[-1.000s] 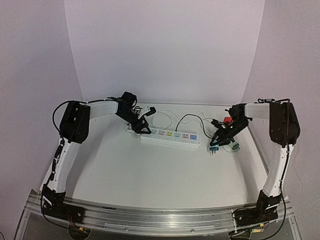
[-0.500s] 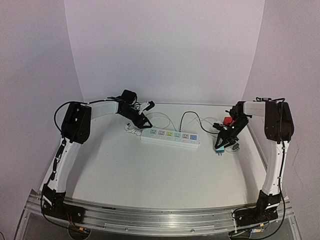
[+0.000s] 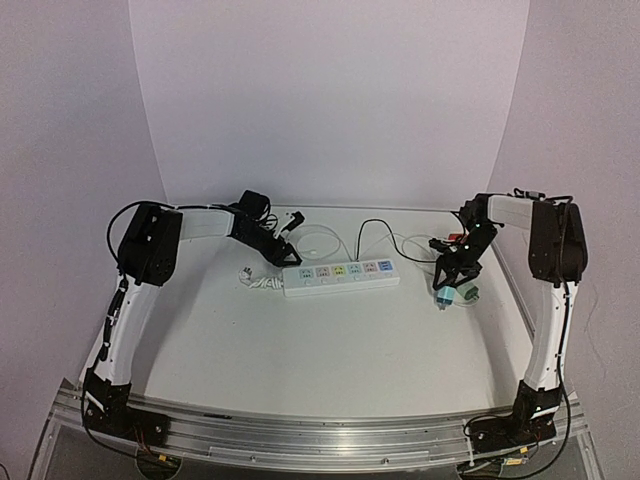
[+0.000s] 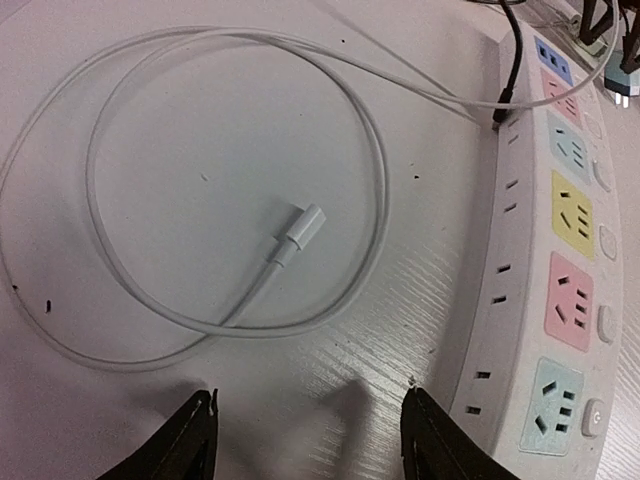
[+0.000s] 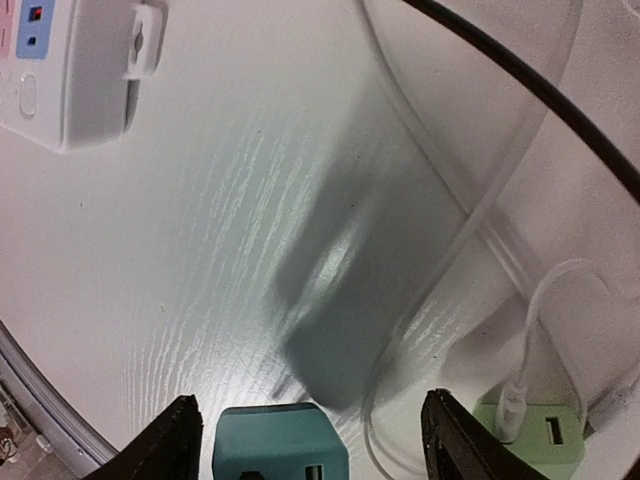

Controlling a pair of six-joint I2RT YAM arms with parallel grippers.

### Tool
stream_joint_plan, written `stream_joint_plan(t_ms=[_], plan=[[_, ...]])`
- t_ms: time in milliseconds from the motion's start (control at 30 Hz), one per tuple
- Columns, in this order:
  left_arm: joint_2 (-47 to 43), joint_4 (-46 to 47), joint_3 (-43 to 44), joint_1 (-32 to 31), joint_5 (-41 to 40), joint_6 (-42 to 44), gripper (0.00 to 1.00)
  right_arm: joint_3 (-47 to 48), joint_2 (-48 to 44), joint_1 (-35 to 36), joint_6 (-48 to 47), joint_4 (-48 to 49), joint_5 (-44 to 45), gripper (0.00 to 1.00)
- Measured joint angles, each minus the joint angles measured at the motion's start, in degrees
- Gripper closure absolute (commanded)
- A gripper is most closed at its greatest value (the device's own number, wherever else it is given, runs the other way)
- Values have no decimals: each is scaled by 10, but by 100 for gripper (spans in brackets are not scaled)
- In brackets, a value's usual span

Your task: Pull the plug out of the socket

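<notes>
The socket [image 3: 341,276] is a long white power strip lying across the middle of the table, also seen along the right of the left wrist view as the socket [image 4: 562,262] with coloured outlets. The teal plug [image 5: 281,442] is out of the strip and sits between the fingers of my right gripper [image 5: 312,440], which is open, with a wide gap on the plug's right side. From above, the plug [image 3: 443,298] is just under my right gripper [image 3: 447,283], right of the strip. My left gripper [image 4: 312,440] is open and empty beside the strip's left end.
A loose white cable coil [image 4: 232,205] lies behind the strip. A black cable [image 4: 508,70] enters the strip's side. A green adapter [image 5: 541,430] with a white lead lies right of the teal plug. A red object [image 3: 455,240] sits at the back right.
My right gripper has opened around the teal plug and carried it lower and farther right. My left gripper has barely moved, and the strip has swung round.
</notes>
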Motion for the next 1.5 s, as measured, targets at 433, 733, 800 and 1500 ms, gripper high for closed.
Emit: stream_joint_plan(t_ms=[433,733,800,1500], plan=[[-2,-15,5,0,2,24,21,70,0,18,36,3,42,35],[-2,-155,83,-21,22,177,5,123,18,53,101,7,93,29],[-2,-183,86,-33,19,212,4,130,20,58,105,9,108,28],[-9,-332,139,-63,3,362,0,211,75,109,125,16,233,24]])
